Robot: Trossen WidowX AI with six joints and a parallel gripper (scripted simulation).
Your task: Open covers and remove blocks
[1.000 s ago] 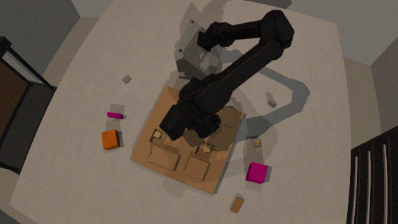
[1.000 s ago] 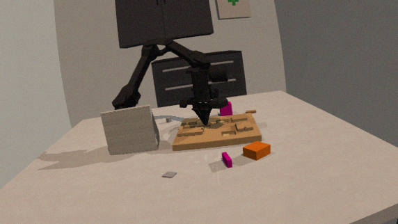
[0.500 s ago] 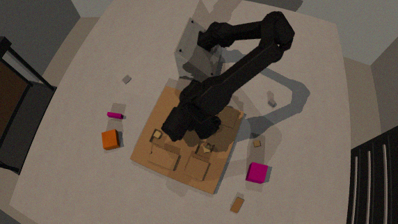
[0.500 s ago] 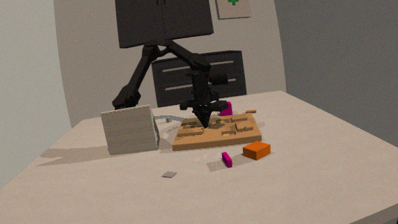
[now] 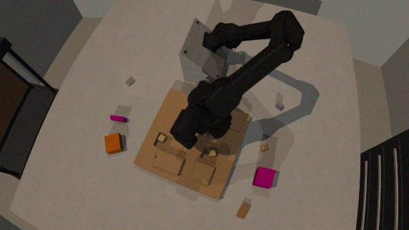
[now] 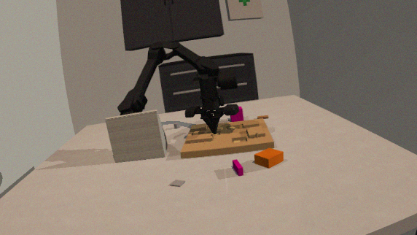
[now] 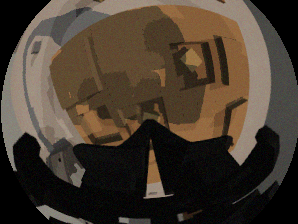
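The wooden puzzle board (image 5: 161, 111) (image 6: 226, 149) lies flat, partly under the arm. My gripper (image 6: 214, 132) (image 7: 149, 122) is shut and empty, tips low at the board's surface; contact cannot be told. The arm hides it in the top view. A pale block (image 5: 161, 137) sits in an uncovered left well. Another block (image 5: 212, 153) (image 7: 191, 59) sits in an uncovered well. A third, shadowed block (image 7: 151, 116) shows just beyond the fingertips. Two covers, one left (image 5: 168, 162) and one right (image 5: 204, 173), lie beside open wells. A small tan block (image 5: 264, 147) rests on the table, off the board.
An orange box (image 5: 114, 143) (image 6: 269, 158) and a thin magenta bar (image 5: 118, 118) (image 6: 238, 167) lie to one side. A magenta box (image 5: 264, 177) (image 6: 237, 114) and a brown block (image 5: 244, 210) (image 6: 262, 117) lie opposite. A grey upright box (image 6: 136, 136) stands near the arm's base.
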